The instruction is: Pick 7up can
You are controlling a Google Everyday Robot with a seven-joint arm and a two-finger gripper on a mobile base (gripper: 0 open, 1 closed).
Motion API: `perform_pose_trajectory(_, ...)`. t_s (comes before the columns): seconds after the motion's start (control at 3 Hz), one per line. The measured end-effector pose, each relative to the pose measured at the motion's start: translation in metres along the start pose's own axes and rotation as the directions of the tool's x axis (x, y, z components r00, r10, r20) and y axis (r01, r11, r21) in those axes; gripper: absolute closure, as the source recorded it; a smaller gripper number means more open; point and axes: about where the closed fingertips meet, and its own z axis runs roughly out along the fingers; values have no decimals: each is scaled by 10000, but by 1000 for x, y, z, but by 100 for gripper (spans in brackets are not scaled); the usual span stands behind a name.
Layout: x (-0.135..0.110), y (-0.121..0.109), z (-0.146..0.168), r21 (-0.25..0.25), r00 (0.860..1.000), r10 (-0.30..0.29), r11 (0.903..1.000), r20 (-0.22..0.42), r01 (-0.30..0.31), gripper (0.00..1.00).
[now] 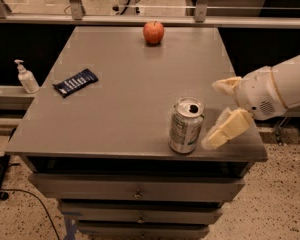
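The 7up can (185,125) stands upright near the front right of the grey table (115,109). It is silvery with greenish-white sides and a shiny top with a dark hole. My gripper (219,111) comes in from the right on a white arm, just right of the can and not touching it. Its two cream fingers are spread apart, one (227,84) behind and above, the other (225,130) lower and close to the can's right side. The gripper is open and empty.
A red apple (153,32) sits at the table's far edge. A dark blue snack bar (75,82) lies at the left. A white pump bottle (25,77) stands on a ledge left of the table. Drawers are below the tabletop.
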Motion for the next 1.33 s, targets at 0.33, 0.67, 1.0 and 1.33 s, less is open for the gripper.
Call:
perform_pose_trajectory(0.33, -26, 17, 33, -1019, 9792, 657, 9937, 1919, -467, 0)
perform_pose_trajectory(0.67, -48, 31, 44, -1758, 9430, 1167, 9824, 3118, -634, 0)
perform_pose_trajectory(1.0, -60, 45, 46, -2039, 9097, 1318, 9775, 3938, -534, 0)
perform_pose_trajectory(1.33, -59, 56, 44, -1957, 8902, 1237, 9798, 4384, -397, 15)
